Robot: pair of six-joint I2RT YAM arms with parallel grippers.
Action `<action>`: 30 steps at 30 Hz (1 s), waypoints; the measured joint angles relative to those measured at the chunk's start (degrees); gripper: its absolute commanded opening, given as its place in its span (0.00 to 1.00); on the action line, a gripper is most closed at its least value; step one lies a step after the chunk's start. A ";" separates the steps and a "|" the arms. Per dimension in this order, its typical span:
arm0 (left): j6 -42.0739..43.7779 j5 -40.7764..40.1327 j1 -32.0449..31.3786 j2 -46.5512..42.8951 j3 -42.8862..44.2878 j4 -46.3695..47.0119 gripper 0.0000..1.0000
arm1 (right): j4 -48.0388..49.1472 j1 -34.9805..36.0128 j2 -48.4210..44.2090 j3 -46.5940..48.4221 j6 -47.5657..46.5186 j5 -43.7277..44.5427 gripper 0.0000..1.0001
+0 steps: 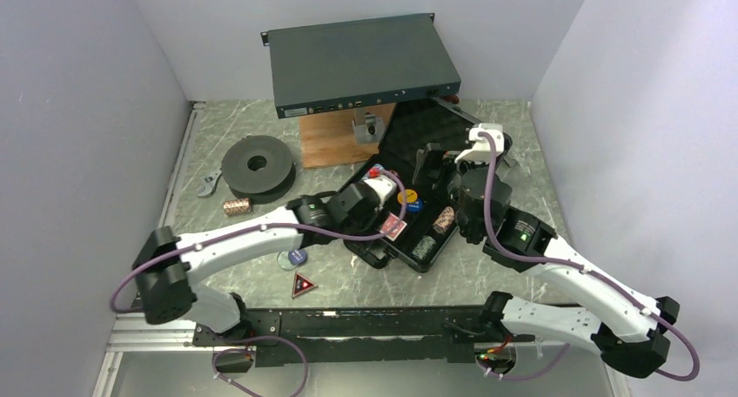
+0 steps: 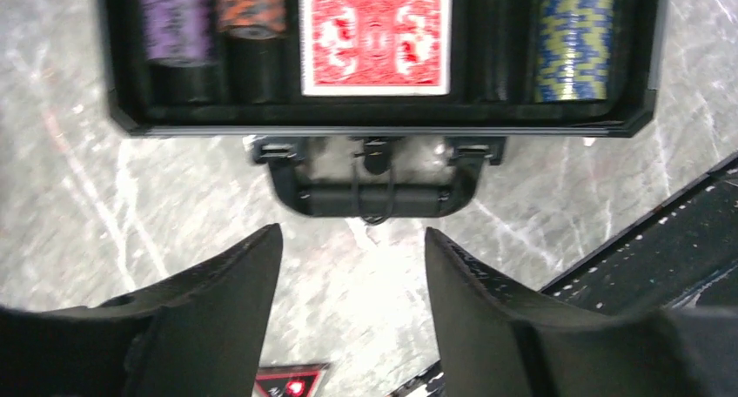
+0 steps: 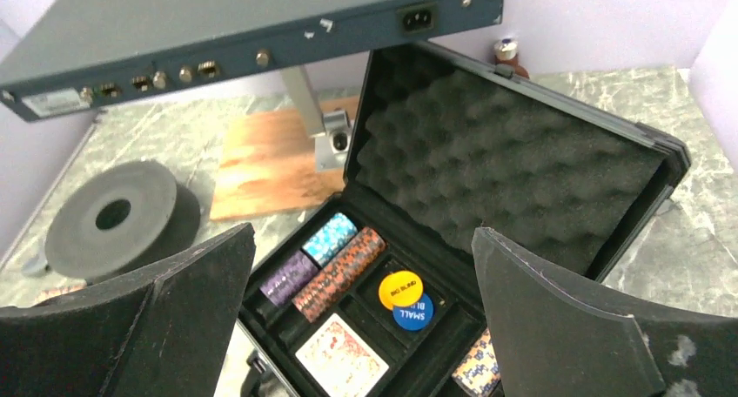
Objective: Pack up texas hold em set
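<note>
While both grippers stand apart and hold nothing, the black case point(image 1: 409, 131) lies open at mid-table, partly packed.

Left gripper point(image 2: 352, 232): fingers spread over the marble table point(image 1: 461, 279), just outside the case's front wall and near its handle point(image 2: 374, 192). Right gripper point(image 3: 364, 232): fingers spread wide, looking down into the case. The foam-lined lid point(image 3: 487, 162) stands raised. The case holds a red-backed card deck point(image 2: 376, 40), a purple chip roll point(image 2: 174, 18), an orange chip roll point(image 2: 251, 5), a blue-yellow chip roll point(image 2: 574, 40), and a yellow button point(image 3: 400, 288) touching a blue button point(image 3: 412, 312). On the table outside the case lie the red-black triangle point(image 1: 304, 285), a round bluish disc point(image 1: 294, 258), and a loose chip roll point(image 1: 237, 206) near the dark spool point(image 1: 257, 164).
</note>
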 measured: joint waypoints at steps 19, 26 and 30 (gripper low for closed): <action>4.90 2.64 28.02 -21.05 -5.73 -6.25 0.84 | -8.87 -0.02 17.05 5.53 3.32 -18.49 1.00; 6.32 8.50 42.47 -20.87 -5.73 -7.43 0.85 | -9.79 -0.02 24.63 7.98 6.91 -31.36 1.00; 8.04 7.87 44.15 -20.85 -6.21 -6.27 0.88 | -8.35 0.39 28.72 8.02 6.12 -38.29 1.00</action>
